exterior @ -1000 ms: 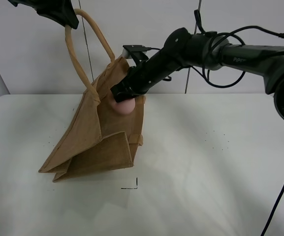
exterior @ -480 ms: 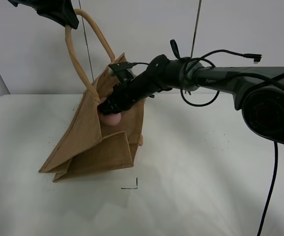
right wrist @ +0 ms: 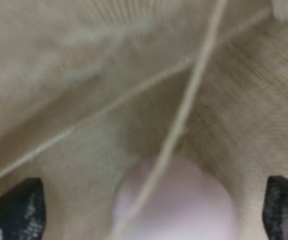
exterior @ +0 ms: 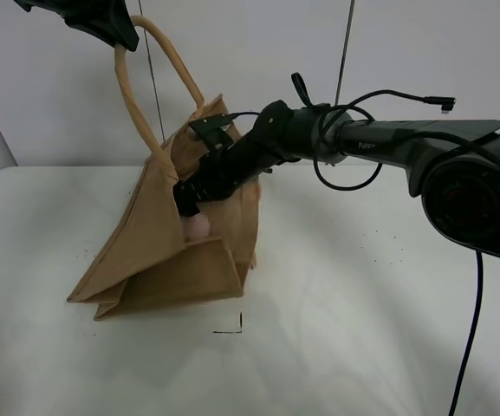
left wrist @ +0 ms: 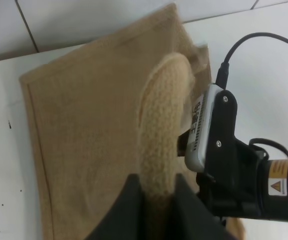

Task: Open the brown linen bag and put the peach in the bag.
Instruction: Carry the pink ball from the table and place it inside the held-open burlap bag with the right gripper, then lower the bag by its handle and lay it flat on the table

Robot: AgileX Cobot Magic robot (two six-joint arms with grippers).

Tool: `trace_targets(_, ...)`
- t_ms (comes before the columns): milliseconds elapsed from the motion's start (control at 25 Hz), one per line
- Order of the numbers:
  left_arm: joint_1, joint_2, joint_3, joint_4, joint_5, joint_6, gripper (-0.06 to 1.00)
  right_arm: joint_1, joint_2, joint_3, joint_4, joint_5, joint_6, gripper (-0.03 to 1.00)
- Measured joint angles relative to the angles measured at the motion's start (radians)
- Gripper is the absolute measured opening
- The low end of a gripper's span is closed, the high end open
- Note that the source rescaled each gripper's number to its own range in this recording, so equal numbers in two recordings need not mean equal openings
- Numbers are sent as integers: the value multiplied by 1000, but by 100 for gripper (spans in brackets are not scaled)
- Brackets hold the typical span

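The brown linen bag (exterior: pixel 154 251) stands on the white table, leaning, with its mouth pulled open. My left gripper (exterior: pixel 121 35) is high at the upper left, shut on one pale rope handle (exterior: pixel 167 56). The left wrist view shows the fingers clamped on that handle (left wrist: pixel 161 140) above the bag (left wrist: pixel 84 140). My right gripper (exterior: pixel 187 201) reaches into the bag's mouth from the right. The pink peach (exterior: pixel 198 228) lies just below it inside the bag. In the right wrist view the gripper (right wrist: pixel 151 207) is open wide, and the peach (right wrist: pixel 178 205) sits between the fingertips without touching them, against the bag's weave (right wrist: pixel 233 100).
The white table (exterior: pixel 362 303) has a small black corner mark (exterior: pixel 232 328) in front of the bag. The right arm (exterior: pixel 379 143) with looping cables stretches across the middle. A white wall stands behind.
My right gripper moved left and down into the bag's mouth with the peach, then opened. The peach now sits lower inside the bag. The left gripper stayed put.
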Motion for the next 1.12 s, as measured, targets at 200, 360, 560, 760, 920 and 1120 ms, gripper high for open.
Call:
trace_targets(200, 0, 0, 0, 0, 0, 0, 0, 0, -59, -1, -253, 119, 237, 100)
trace_targets(360, 0, 0, 0, 0, 0, 0, 0, -3, -128, -4, -457, 271, 427, 100)
trace_targets(560, 0, 0, 0, 0, 0, 0, 0, -32, -148, -7, -563, 411, 577, 100)
trace_targets(760, 0, 0, 0, -1, 0, 0, 0, -127, -137, -7, -573, 432, 616, 100)
trace_targets(920, 0, 0, 0, -1, 0, 0, 0, -249, -137, -7, -587, 442, 616, 100)
trace_targets(1120, 0, 0, 0, -1, 0, 0, 0, -424, -137, -7, -598, 449, 616, 100)
